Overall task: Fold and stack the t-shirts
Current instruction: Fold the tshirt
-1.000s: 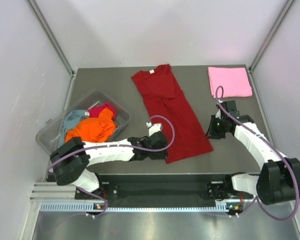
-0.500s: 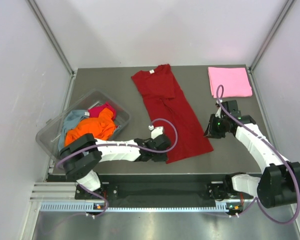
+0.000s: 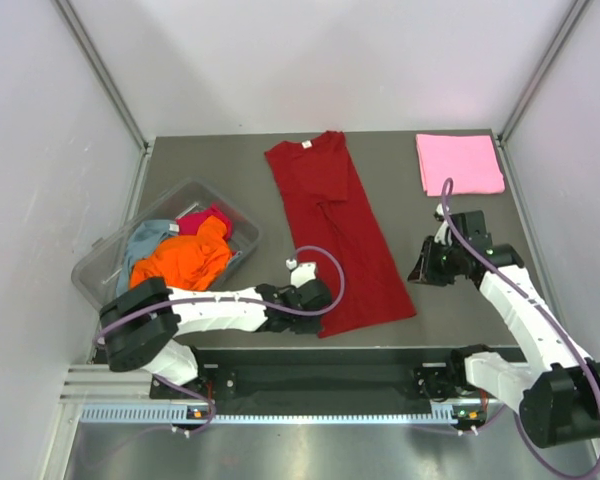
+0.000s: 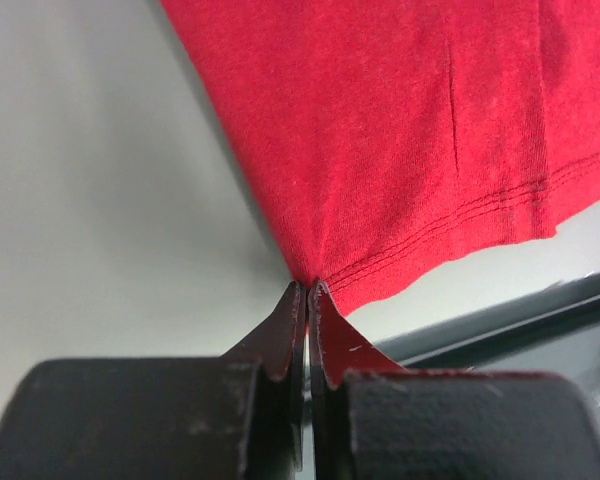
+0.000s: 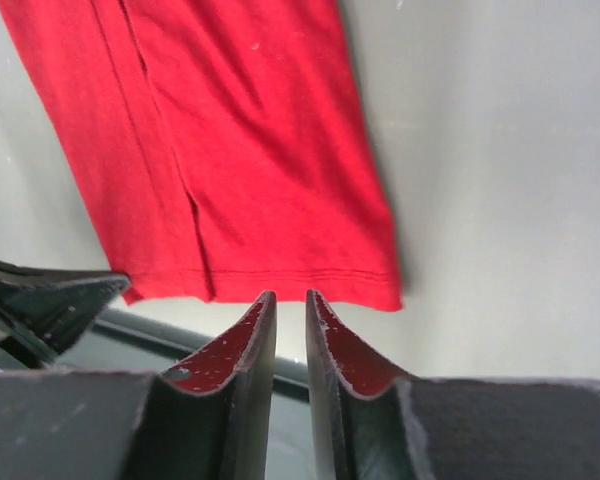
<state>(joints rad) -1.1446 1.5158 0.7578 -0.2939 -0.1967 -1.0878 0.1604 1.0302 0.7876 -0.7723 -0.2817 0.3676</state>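
On dark red t-shirt [image 4: 400,130] hem corner, left gripper [image 4: 308,290] tight; right gripper [image 5: 290,300] barely ajar, seemingly empty

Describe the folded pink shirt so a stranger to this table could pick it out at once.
Start at the grey table and go to its far right corner. The pink t-shirt lies there alone, the only one folded into a flat rectangle: the dark red t-shirt is spread long mid-table, and the other shirts are heaped in the clear tub.

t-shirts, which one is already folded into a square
The pink t-shirt at the far right corner. The dark red t-shirt lies stretched out; crumpled t-shirts fill the clear tub.
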